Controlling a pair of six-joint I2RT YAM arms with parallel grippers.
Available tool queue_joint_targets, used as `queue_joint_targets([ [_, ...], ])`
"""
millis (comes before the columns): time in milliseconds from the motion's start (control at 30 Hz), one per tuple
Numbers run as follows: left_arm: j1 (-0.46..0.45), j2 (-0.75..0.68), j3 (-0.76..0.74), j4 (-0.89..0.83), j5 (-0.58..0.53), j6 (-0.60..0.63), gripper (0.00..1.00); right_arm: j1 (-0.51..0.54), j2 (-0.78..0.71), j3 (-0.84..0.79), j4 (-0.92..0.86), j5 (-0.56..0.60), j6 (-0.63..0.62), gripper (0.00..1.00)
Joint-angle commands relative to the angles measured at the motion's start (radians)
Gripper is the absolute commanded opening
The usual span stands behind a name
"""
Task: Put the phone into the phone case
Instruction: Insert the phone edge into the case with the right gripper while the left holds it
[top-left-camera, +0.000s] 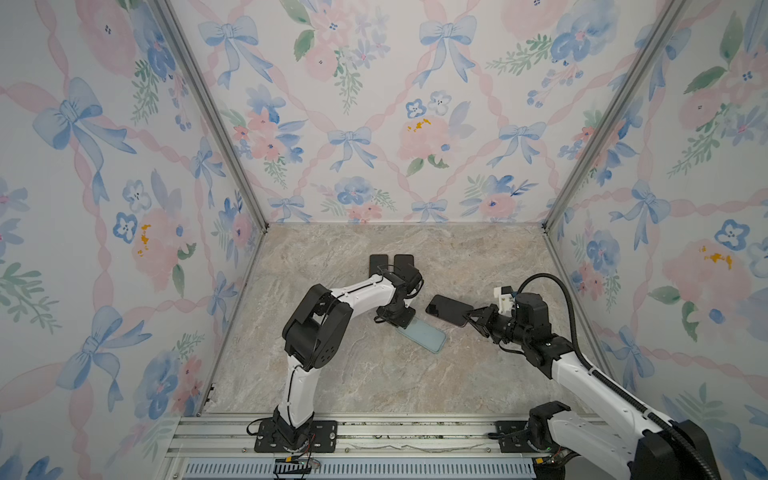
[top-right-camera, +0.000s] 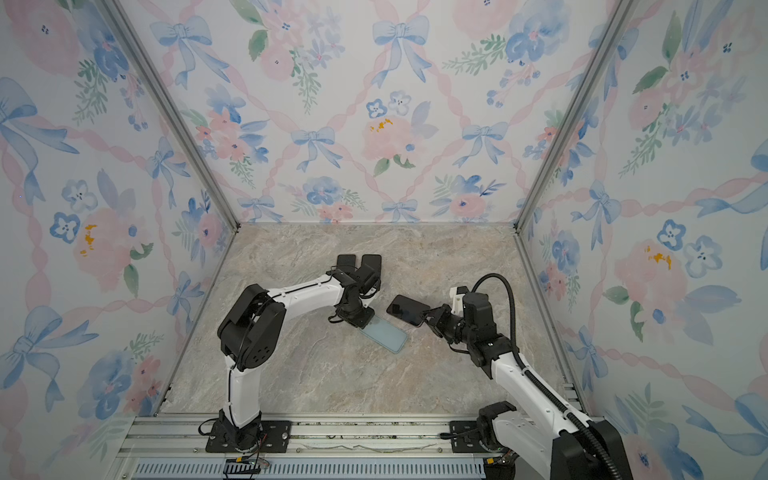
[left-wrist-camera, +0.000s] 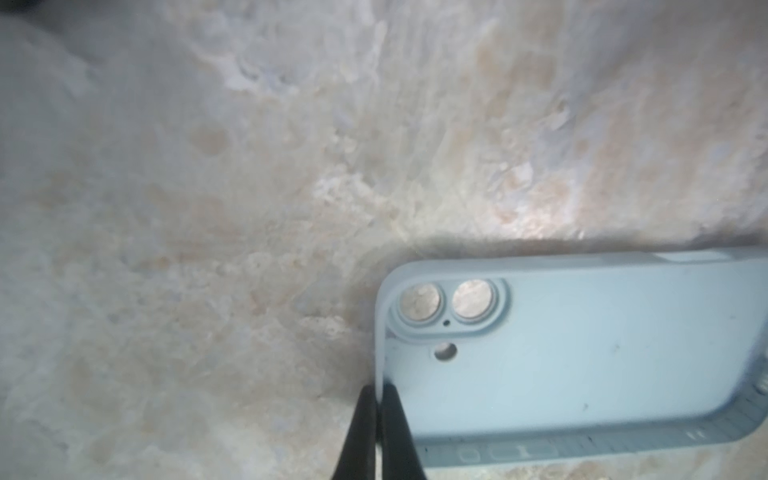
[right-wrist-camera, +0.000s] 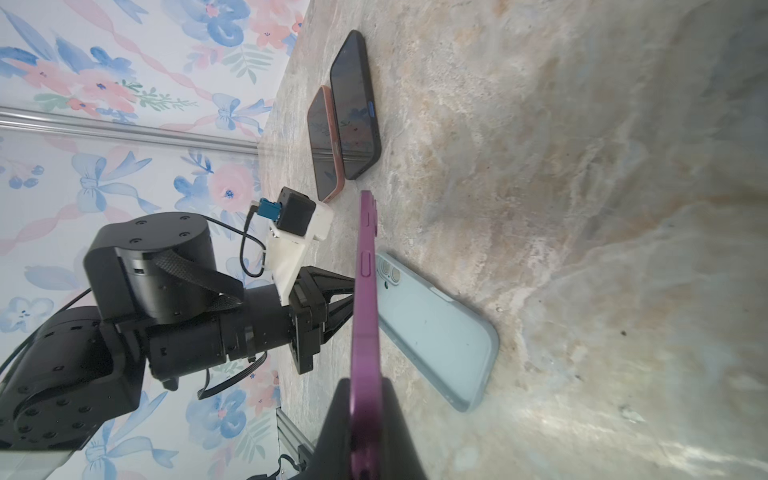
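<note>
My left gripper (left-wrist-camera: 378, 432) pinches the phone case (left-wrist-camera: 582, 353) by its camera-end wall, steadying it open-side up on the counter (top-left-camera: 374, 374); my right gripper (right-wrist-camera: 365, 415) clamps the phone (right-wrist-camera: 365, 291), raised just beside it for insertion.

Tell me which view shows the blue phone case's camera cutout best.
The left wrist view: the camera cutout of the phone case is close and unobstructed. The right wrist view shows it small, past the phone. In both top views the left claw hides it.

Bright even light, soft shadow along phone case (left-wrist-camera: 582, 357), left wrist view hazy; edges bent
</note>
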Motion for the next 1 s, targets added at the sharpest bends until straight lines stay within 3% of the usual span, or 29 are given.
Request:
queue_joint_targets([
  [0,0.006,-0.068,-0.077,-0.003,-0.008,-0.134,0.04,0.031,-0.006,0.061,-0.03,-0.064,-0.046,0.0],
  [367,0.025,-0.251,-0.314,0.088,-0.009,-0.365,0.05,0.163,0.058,0.061,0.064,-0.131,0.013,0.0],
  [633,0.036,-0.319,-0.387,0.155,0.037,-0.406,0.09,0.213,0.189,0.08,0.128,-0.209,-0.022,0.0],
  [800,0.109,-0.398,-0.434,0.23,0.14,-0.395,0.25,0.193,0.245,0.114,0.095,-0.241,-0.085,0.0],
  [967,0.223,-0.468,-0.551,0.441,0.379,-0.432,0.38,0.198,0.3,0.116,0.138,-0.259,-0.068,0.0],
])
